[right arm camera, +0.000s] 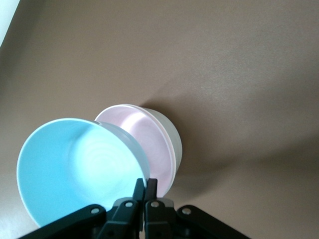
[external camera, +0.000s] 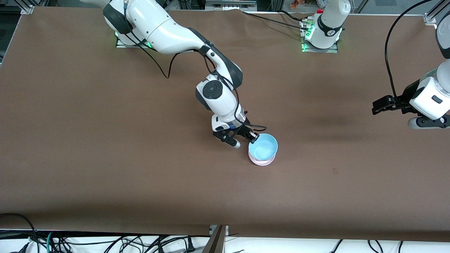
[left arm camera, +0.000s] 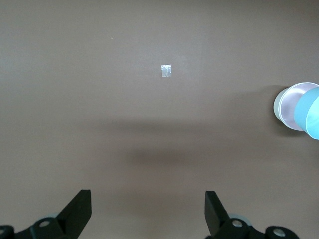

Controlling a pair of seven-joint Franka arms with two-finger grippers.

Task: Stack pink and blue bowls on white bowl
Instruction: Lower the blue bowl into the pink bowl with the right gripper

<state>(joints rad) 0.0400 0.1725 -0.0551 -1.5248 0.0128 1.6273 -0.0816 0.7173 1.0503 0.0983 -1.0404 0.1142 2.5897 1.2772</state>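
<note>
Pink bowl [external camera: 262, 162] already sits nested in your white bowl [right arm camera: 169, 130] mid-table, your right gripper [external camera: 251, 139] pinching the blue bowl [external camera: 263, 146] rim just above it (left gripper [left arm camera: 147, 211] waits open, well apart), leaving only the lowering and release.

The right end effector [external camera: 251, 137] hangs over the blue bowl [external camera: 263, 146], fingers pinched on its rim. The left end effector [external camera: 380, 105] waits well apart from that bowl, fingers spread.
</note>
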